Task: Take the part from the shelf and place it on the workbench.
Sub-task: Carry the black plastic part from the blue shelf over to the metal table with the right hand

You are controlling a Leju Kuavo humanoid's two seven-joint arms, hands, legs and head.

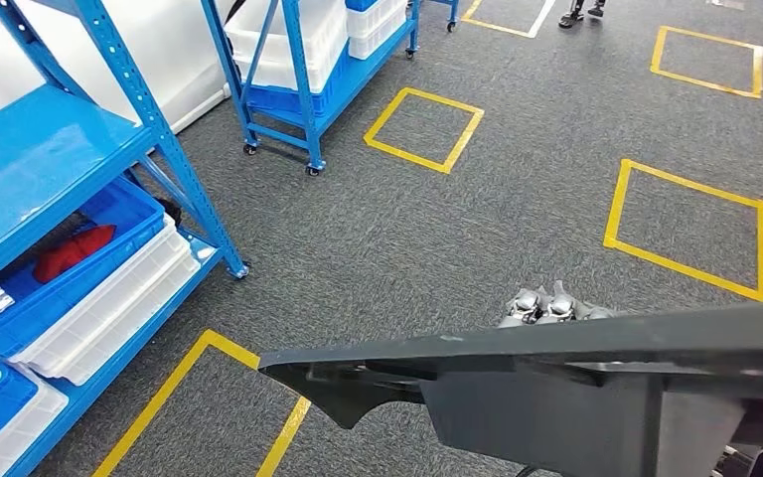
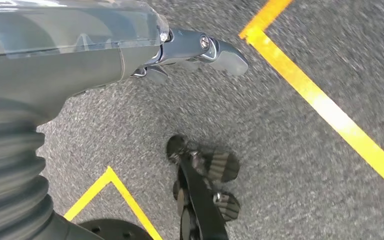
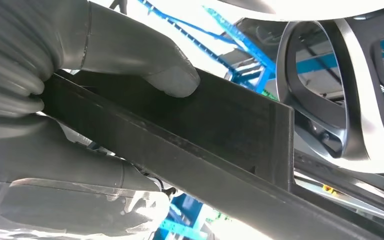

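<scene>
**Part in the right hand, off the shelf, no counter in sight**

The part [image 1: 576, 383], a long dark moulded piece, lies across the near edge of the head view, its long axis running left to right and its pointed end reaching out to the left. In the right wrist view the right hand [image 3: 95, 125] grasps it, the thick thumb pressed on one face and the other fingers wrapped under the opposite edge, so the part sits right in that hand and extends away from it. The left hand [image 2: 190, 52] hangs over the floor [image 1: 517, 199] holding nothing; its fingers look loosely extended.

The part is clear of the blue shelf [image 1: 50, 159] at the left, which carries blue and white bins. Grey carpet marked with yellow tape squares [image 1: 690, 229] stretches ahead, and a second blue rack [image 1: 303, 60] stands farther off. My judgement: the carry is under way, and the robot must find the counter before the part can be set down.
</scene>
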